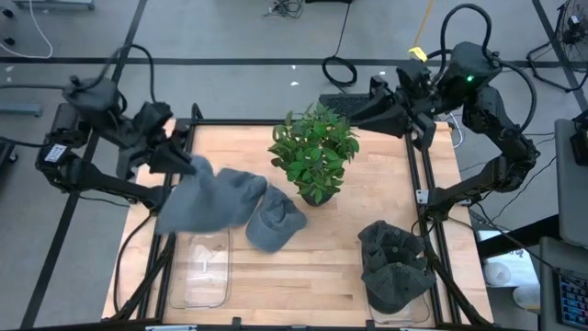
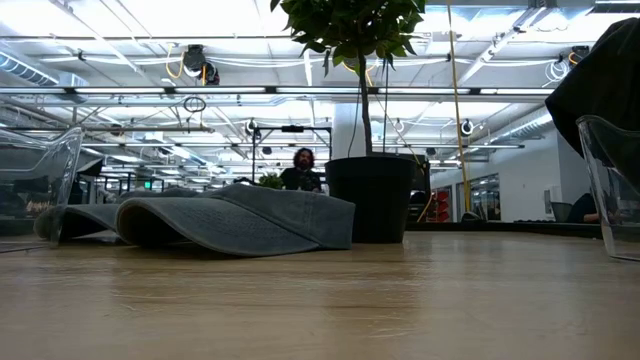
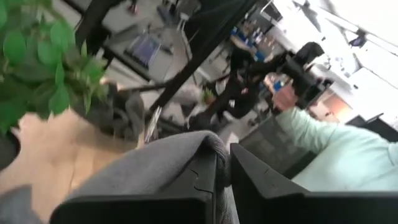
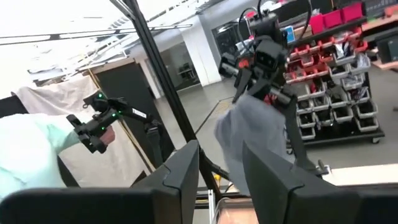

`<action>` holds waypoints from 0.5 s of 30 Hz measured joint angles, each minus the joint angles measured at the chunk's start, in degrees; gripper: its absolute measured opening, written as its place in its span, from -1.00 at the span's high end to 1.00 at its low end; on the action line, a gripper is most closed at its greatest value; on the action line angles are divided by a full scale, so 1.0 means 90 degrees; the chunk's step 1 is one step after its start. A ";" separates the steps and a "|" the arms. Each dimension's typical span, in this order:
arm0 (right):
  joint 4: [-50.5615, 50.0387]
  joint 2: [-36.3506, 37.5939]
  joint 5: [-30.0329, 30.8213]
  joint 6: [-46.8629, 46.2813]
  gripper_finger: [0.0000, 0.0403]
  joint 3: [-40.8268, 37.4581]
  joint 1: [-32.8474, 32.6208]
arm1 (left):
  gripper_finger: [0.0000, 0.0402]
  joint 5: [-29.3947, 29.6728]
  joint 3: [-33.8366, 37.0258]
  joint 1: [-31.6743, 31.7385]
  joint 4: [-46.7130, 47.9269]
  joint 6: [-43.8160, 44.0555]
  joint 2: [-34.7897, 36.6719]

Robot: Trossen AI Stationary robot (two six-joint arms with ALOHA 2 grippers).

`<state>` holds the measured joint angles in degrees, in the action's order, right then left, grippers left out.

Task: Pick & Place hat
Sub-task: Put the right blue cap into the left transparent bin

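Gripping a grey hat (image 1: 207, 200), left tool (image 1: 188, 165) clenched (tips hidden), right tool (image 1: 363, 115) parted, empty.

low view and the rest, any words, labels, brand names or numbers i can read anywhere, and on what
None can be read in any view.
Grey hat held in the left gripper: no print or logo shows.
Grey cap on the table: no visible badge.
Dark hats in the right bin: nothing legible.
Black plant pot: plain.
Red storage bins behind, in the right wrist view: any labels are too small to read.
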<state>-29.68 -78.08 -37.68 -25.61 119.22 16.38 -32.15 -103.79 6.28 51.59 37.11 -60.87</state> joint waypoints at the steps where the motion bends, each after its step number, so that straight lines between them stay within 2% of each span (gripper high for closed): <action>1: 0.0023 0.0000 0.0002 0.0058 0.43 0.0000 0.0000 | 0.89 -0.0027 0.0000 0.0000 0.0117 -0.0055 -0.0011; 8: 0.0081 0.0007 -0.0006 0.0550 0.45 0.0000 0.0000 | 0.89 0.0293 0.0000 0.0002 0.1212 -0.1040 -0.0067; 15: 0.0080 0.0007 -0.0006 0.0804 0.45 0.0000 0.0000 | 0.89 0.1222 -0.0002 -0.0089 0.2969 -0.1818 -0.0160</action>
<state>-28.96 -78.02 -37.74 -18.37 119.22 16.38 -21.16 -103.81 5.48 78.31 20.75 -62.31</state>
